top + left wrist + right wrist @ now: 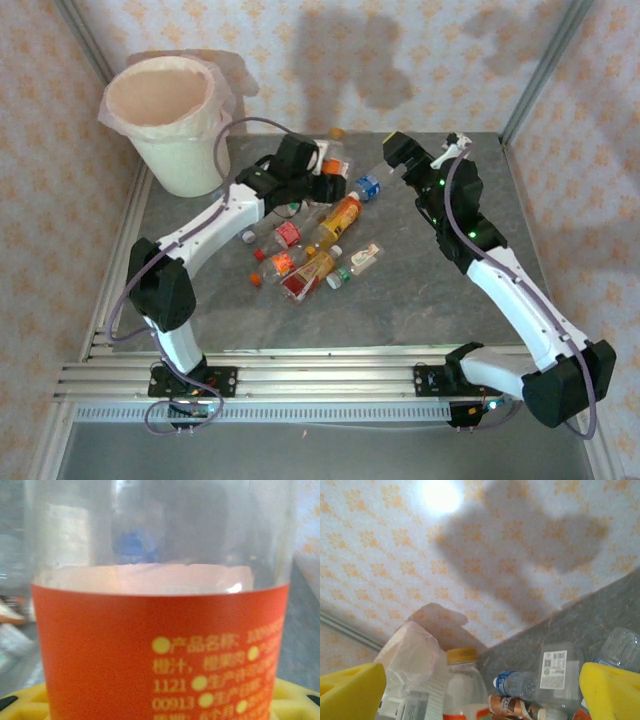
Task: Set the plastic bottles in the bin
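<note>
Patterned wallpaper walls round a grey tabletop (420,310); bin (180,165) upright at its far left corner, pink-lined; plastic bottles (315,245) heaped mid-tabletop, well apart from it; left end effector (322,172) above the heap, seemingly pinching an orange-labelled bottle (160,645); right end effector (480,692) spread wide, empty, near the heap. Step in hand, by my reading: carrying left over the rim; next calls for releasing.
</note>
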Tool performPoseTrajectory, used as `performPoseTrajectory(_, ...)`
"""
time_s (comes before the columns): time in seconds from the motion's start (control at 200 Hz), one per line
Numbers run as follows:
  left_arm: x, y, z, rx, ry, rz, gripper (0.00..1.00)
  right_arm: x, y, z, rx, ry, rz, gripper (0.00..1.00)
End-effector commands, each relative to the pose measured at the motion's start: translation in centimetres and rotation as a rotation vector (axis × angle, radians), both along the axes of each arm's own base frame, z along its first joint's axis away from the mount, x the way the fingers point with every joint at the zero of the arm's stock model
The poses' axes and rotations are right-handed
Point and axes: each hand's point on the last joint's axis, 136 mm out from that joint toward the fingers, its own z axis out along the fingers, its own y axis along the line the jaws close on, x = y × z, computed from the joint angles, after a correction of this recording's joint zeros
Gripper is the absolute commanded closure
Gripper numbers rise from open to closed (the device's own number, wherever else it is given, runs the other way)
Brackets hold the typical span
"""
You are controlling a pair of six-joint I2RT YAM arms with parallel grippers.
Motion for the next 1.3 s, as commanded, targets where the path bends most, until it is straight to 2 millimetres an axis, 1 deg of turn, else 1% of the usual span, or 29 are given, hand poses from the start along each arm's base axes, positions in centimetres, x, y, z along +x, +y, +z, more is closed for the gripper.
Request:
performPoseTrajectory(0.0, 2.1, 6.0, 6.1, -0.006, -0.155, 0.225, 0.49, 0.4, -0.4, -0.6, -0.039, -0.015, -0.030, 0.01)
performPoseTrajectory(0.1, 3.0, 10.5, 9.0, 0.036, -0.242, 0.355, 0.49, 0.6, -0.1, -0.7, -0.031, -0.014, -0.021, 0.01)
performPoseTrajectory(0.205, 3.4, 14.9, 13.0, 0.130, -0.359, 0.475, 0.48, 0.9, 0.2, -1.0, -0.036, -0.006, -0.012, 0.01)
performPoseTrajectory(0.28, 3.8, 17.2, 16.0, 0.183, -0.437, 0.526, 0.48, 1.1, 0.3, -1.3, -0.033, 0.007, -0.009, 0.01)
performPoseTrajectory(0.38, 4.3, 19.7, 19.1, 0.261, -0.531, 0.605, 0.48, 1.3, 0.7, -1.6, -0.033, 0.018, 0.006, 0.01)
performPoseTrajectory(0.495, 5.3, 23.1, 21.3, 0.359, -0.593, 0.754, 0.48, 1.2, 0.7, -1.4, -0.040, 0.020, 0.009, 0.01)
performPoseTrajectory(0.57, 6.2, 25.3, 21.9, 0.389, -0.628, 0.846, 0.48, 1.2, 0.6, -1.6, -0.049, 0.025, 0.005, 0.01)
performPoseTrajectory(0.64, 7.0, 27.7, 22.3, 0.412, -0.634, 0.936, 0.48, 1.1, 0.5, -1.7, -0.061, 0.030, 0.003, 0.01)
performPoseTrajectory(0.741, 8.1, 31.0, 22.3, 0.458, -0.602, 1.034, 0.48, 0.7, 0.4, -1.8, -0.078, 0.036, 0.008, 0.01)
performPoseTrajectory(0.791, 8.6, 32.8, 21.8, 0.481, -0.570, 1.078, 0.48, 0.6, 0.3, -1.9, -0.085, 0.042, 0.004, 0.01)
performPoseTrajectory(0.831, 8.8, 34.1, 21.3, 0.486, -0.539, 1.118, 0.48, 0.5, 0.1, -2.0, -0.087, 0.043, -0.002, 0.01)
performPoseTrajectory(0.841, 8.6, 34.5, 21.5, 0.480, -0.538, 1.131, 0.48, 0.5, 0.0, -2.0, -0.087, 0.042, -0.004, 0.01)
performPoseTrajectory(0.851, 9.3, 34.8, 20.5, 0.490, -0.516, 1.135, 0.48, 0.5, 0.0, -2.1, -0.088, 0.043, -0.006, 0.01)
performPoseTrajectory(0.871, 9.6, 35.4, 19.8, 0.492, -0.491, 1.148, 0.48, 0.4, -0.1, -2.2, -0.090, 0.045, -0.009, 0.01)
performPoseTrajectory(0.981, 10.7, 38.2, 17.2, 0.473, -0.402, 1.212, 0.48, 0.5, -0.2, -2.4, -0.098, 0.049, -0.016, 0.01)
performPoseTrajectory(1.051, 11.2, 39.5, 15.6, 0.451, -0.354, 1.235, 0.48, 0.5, -0.1, -2.4, -0.104, 0.049, -0.013, 0.01)
performPoseTrajectory(1.101, 11.6, 40.2, 14.0, 0.438, -0.313, 1.236, 0.47, 0.5, -0.2, -2.4, -0.109, 0.054, -0.016, 0.01)
performPoseTrajectory(1.221, 10.9, 42.7, 11.3, 0.410, -0.225, 1.308, 0.46, 0.6, -0.5, -2.7, -0.115, 0.064, -0.032, 0.01)
performPoseTrajectory(1.296, 10.9, 43.7, 9.8, 0.362, -0.186, 1.329, 0.46, 0.7, -0.5, -2.8, -0.117, 0.067, -0.034, 0.01)
